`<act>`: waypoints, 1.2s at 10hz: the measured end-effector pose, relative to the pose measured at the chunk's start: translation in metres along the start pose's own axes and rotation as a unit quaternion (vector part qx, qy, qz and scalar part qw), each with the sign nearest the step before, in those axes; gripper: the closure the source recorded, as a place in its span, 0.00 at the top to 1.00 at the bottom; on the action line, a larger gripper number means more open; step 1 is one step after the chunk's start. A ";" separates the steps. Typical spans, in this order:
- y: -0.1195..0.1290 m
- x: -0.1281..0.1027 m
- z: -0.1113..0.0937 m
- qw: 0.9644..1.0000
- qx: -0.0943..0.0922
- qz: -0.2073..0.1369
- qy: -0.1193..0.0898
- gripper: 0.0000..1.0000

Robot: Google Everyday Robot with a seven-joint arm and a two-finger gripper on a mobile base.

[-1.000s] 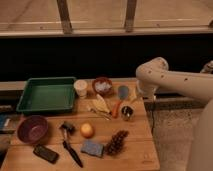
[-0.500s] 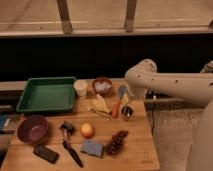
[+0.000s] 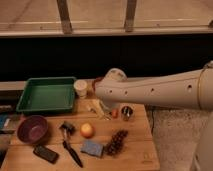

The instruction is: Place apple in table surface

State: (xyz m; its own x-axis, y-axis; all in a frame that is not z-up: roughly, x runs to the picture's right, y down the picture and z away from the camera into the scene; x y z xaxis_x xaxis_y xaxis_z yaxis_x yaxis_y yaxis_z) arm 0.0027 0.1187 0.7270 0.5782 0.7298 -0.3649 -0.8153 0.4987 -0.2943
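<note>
The wooden table (image 3: pixel 140 135) is carrying a green tray (image 3: pixel 46 95), white cup (image 3: pixel 80 88), purple bowl (image 3: pixel 33 129), apple (image 3: pixel 87 130), brush (image 3: pixel 70 145), blue sponge (image 3: pixel 92 148), grapes (image 3: pixel 116 142) and small tin (image 3: pixel 127 112); the gripper (image 3: pixel 107 102) is hanging over its far middle.

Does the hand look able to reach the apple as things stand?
Probably yes. The hand hangs over the back of the table; the apple lies uncovered just in front of it, with nothing above it.

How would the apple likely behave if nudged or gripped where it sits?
The apple looks round and smooth, so it would probably roll across the table if nudged and might slip under an off-centre pinch. The gripper hangs over the table's back part, apart from it.
</note>
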 end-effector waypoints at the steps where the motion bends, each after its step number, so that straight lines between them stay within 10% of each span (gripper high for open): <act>1: 0.002 0.000 -0.001 1.000 -0.001 -0.003 -0.001 0.63; 7: 0.001 0.002 0.001 1.000 -0.003 -0.011 -0.001 0.63; 12: 0.094 -0.038 0.017 0.991 -0.022 -0.134 0.006 0.63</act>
State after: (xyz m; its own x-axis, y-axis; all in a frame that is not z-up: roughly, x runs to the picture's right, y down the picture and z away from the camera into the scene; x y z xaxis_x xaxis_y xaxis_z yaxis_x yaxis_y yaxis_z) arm -0.0970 0.1460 0.7283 0.7748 0.5673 -0.2791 -0.6297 0.6534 -0.4201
